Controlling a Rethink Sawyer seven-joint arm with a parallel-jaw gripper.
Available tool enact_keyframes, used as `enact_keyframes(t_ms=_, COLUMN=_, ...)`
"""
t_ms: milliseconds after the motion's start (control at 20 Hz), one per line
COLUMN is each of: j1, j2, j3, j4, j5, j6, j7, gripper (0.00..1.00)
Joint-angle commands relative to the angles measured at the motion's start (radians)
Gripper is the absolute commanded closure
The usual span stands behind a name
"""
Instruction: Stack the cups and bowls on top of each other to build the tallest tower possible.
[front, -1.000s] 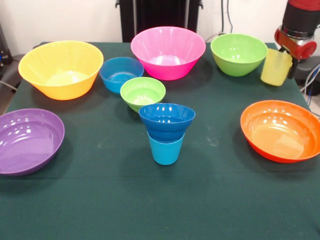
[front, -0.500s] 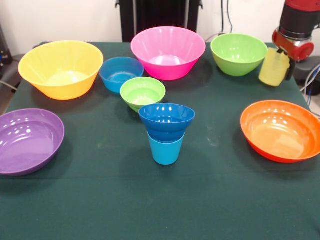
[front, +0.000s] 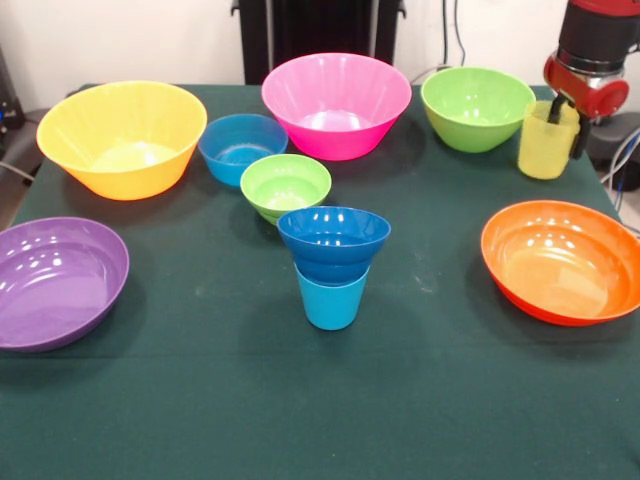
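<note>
The yellow cup (front: 546, 142) stands upright at the far right of the table, beside the large green bowl (front: 477, 107). My gripper (front: 567, 124) is open around its rim, one finger inside and one outside. Near the middle, the dark blue bowl (front: 333, 238) sits on top of the light blue cup (front: 331, 298). The small lime green bowl (front: 285, 184) and the light blue bowl (front: 241, 148) stand just behind that stack, each on its own.
Large bowls ring the table: yellow-orange (front: 120, 135) far left, pink (front: 336, 103) at the back, purple (front: 55, 280) at the left edge, orange (front: 560, 262) at the right. A black frame (front: 318, 25) stands behind the pink bowl.
The yellow cup hung tilted in my gripper a second ago. It has swung upright and shifted slightly left, towards the large green bowl. Nothing else moved.
</note>
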Motion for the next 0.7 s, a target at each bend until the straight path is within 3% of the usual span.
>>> enact_keyframes(t_ms=50, j1=0.023, j2=-0.005, j3=-0.012, j4=-0.037, j5=-0.031, j6=0.183, j7=0.14, gripper=0.0)
enact_keyframes(t_ms=350, j1=0.046, j2=0.002, j3=-0.064, j4=-0.111, j5=-0.043, j6=0.277, j7=0.167, gripper=0.0)
enact_keyframes(t_ms=400, j1=0.049, j2=0.009, j3=-0.073, j4=-0.119, j5=-0.041, j6=0.284, j7=0.166, gripper=1.0)
enact_keyframes(t_ms=550, j1=0.032, j2=0.021, j3=-0.076, j4=-0.114, j5=-0.045, j6=0.268, j7=0.144, gripper=1.0)
enact_keyframes(t_ms=700, j1=-0.03, j2=0.008, j3=-0.036, j4=-0.068, j5=-0.051, j6=0.22, j7=0.085, gripper=1.0)
